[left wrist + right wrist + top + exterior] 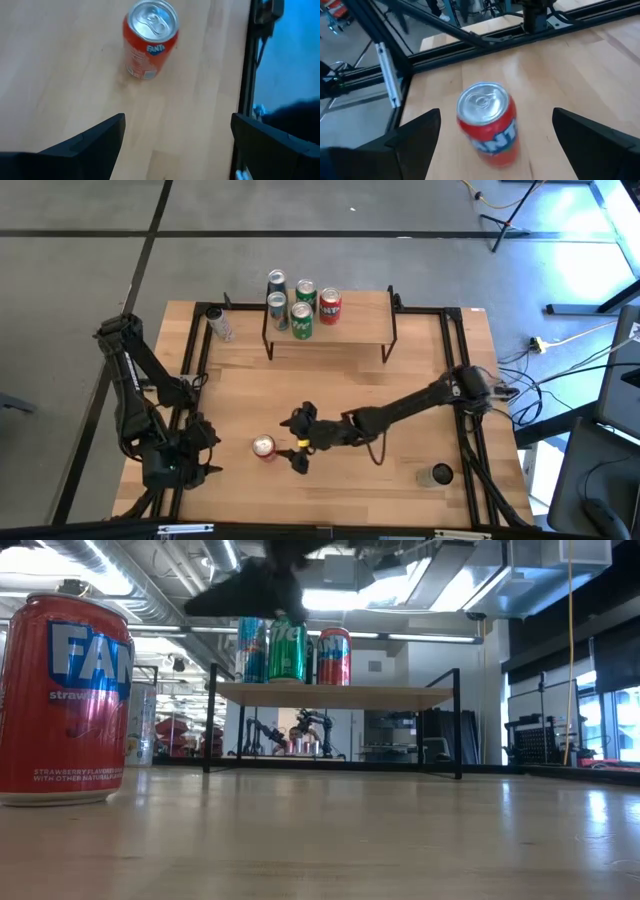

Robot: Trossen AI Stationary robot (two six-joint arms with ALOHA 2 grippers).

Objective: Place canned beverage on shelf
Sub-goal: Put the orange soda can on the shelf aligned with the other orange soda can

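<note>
Item: red canned beverage (264, 446), upright on the desk (420, 380), near the front edge, well apart from the shelf (350, 326). A rigid thin-walled cylinder is judged, smooth and rather slippery, dentable if squeezed hard; weight cannot be told. A hold across the mid-body, fingers on opposite sides, is advised.

Right gripper (298, 442): still moving in toward the can from above, fingers spread wide, nothing grasped; the can is seen between them in the right wrist view.

Left gripper (205, 452): parked at the desk's front left corner, fingers wide apart, nothing held.

Shelf stock: green cans (301, 320), one red can (329, 306), blue cans (277, 310).
</note>
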